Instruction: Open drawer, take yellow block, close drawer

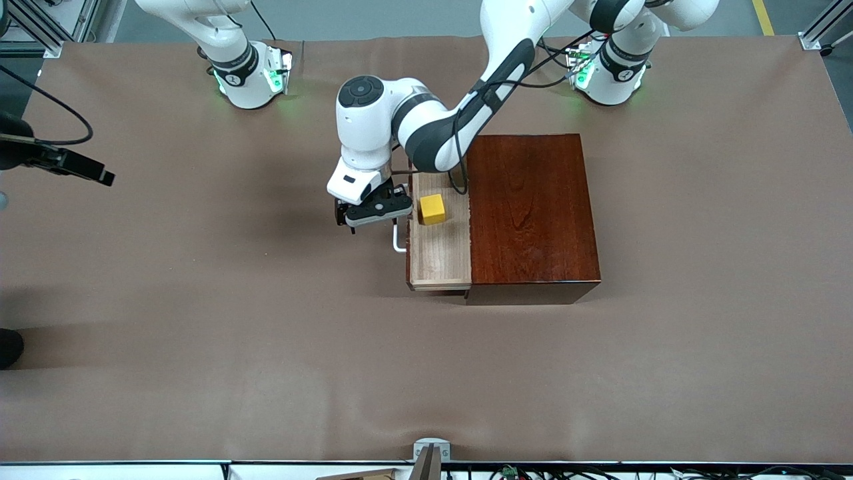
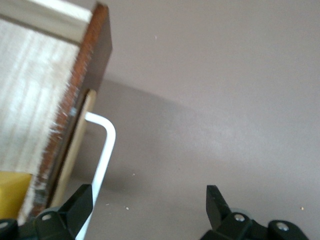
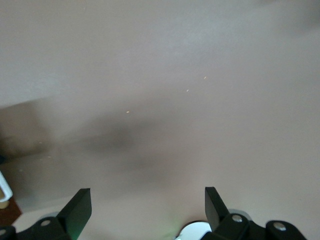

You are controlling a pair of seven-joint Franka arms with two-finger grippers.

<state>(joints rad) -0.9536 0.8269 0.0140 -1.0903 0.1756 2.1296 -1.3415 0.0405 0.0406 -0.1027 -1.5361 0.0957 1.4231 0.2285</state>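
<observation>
Plain brown surface (image 1: 200, 333) all round, nothing cluttering it. My left hand (image 1: 370, 212) has its fingers spread apart, empty, sitting just outside the white loop handle (image 1: 398, 240) of the drawer (image 1: 440, 253), which is pulled open. The yellow block (image 1: 432, 209) lies in the drawer just past its front panel from that hand, toward the left arm's end, so I'd guess it's a short hop over. Right hand (image 3: 147, 210) waits, fingers apart, over bare surface. Count: one drawer, one block, one wooden box (image 1: 530, 213).
</observation>
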